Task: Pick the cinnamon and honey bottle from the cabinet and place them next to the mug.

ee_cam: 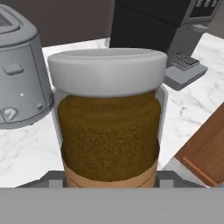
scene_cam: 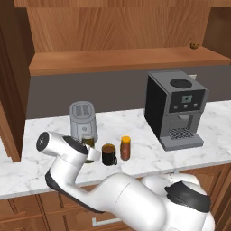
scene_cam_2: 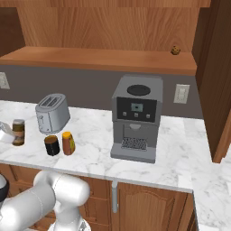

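The hand view shows the cinnamon [ee_cam: 109,127] very close up. You can see its pale lid on top, the brown spice inside and a tan band at the bottom. The gripper [ee_cam: 109,181] is pinching the cinnamon from both sides, down low near the tan band. The toaster [ee_cam: 22,74] is just beside the jar in this view, and the coffee machine [ee_cam: 175,30] is behind it.

The left base view shows less of the jar. The arm covers most of it, and only a bit of the cinnamon [scene_cam: 88,142] peeks out in front of the toaster [scene_cam: 83,118]. The mug [scene_cam: 108,154] sits just beside it, and the honey bottle [scene_cam: 125,148] stands right next to the mug on the other side.

The right base view shows the whole row: the cinnamon [scene_cam_2: 18,132], then the mug [scene_cam_2: 52,145], then the honey bottle [scene_cam_2: 68,143], all in front of the toaster [scene_cam_2: 52,112] on the counter [scene_cam_2: 180,153].

The cinnamon stands straight up, lid on top. The honey bottle stands up too, cap on top. The cabinet [scene_cam_2: 103,58] shelf above the toaster has one small round thing [scene_cam_2: 175,50] at its far end.
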### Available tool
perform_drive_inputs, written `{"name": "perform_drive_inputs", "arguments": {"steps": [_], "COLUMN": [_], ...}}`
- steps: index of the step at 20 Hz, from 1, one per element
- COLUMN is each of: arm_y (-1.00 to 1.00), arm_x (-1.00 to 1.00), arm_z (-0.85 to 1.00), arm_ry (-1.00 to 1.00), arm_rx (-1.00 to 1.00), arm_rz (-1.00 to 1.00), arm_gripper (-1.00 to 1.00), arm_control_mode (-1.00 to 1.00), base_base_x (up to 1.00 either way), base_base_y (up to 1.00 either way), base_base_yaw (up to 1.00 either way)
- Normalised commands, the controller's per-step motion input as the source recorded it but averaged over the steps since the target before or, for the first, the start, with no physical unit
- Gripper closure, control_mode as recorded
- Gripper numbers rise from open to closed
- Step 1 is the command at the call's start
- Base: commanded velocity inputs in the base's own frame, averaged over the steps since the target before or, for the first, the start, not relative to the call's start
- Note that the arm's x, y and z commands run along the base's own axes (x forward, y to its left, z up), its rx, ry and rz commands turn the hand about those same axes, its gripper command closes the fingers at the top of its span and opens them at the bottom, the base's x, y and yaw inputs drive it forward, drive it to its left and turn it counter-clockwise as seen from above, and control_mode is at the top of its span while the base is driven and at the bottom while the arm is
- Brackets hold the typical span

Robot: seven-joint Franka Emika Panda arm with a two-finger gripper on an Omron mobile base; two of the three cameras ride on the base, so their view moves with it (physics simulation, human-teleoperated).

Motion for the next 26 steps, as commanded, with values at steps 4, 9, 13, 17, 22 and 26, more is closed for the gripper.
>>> {"name": "perform_drive_inputs", "arguments": {"steps": [4, 9, 13, 17, 22, 26], "arm_y": [-0.16, -0.24, -0.26, -0.12, -0.04, 0.00], "arm_x": [0.00, 0.00, 0.00, 0.03, 0.14, 0.13], "arm_z": [0.00, 0.00, 0.00, -0.03, -0.16, -0.43], "arm_ry": [-0.09, -0.05, 0.00, 0.00, 0.01, 0.00], "arm_rx": [0.00, 0.01, 0.00, 0.00, 0.00, 0.00], "arm_rz": [-0.04, -0.02, -0.02, -0.02, -0.05, -0.06], "arm_gripper": [1.00, 1.00, 1.00, 1.00, 1.00, 1.00], "arm_control_mode": [-1.00, -1.00, -1.00, -1.00, -1.00, -1.00], "base_base_x": [0.00, 0.00, 0.00, 0.00, 0.00, 0.00], "base_base_y": [0.00, 0.00, 0.00, 0.00, 0.00, 0.00], "base_base_yaw": [0.00, 0.00, 0.00, 0.00, 0.00, 0.00]}}
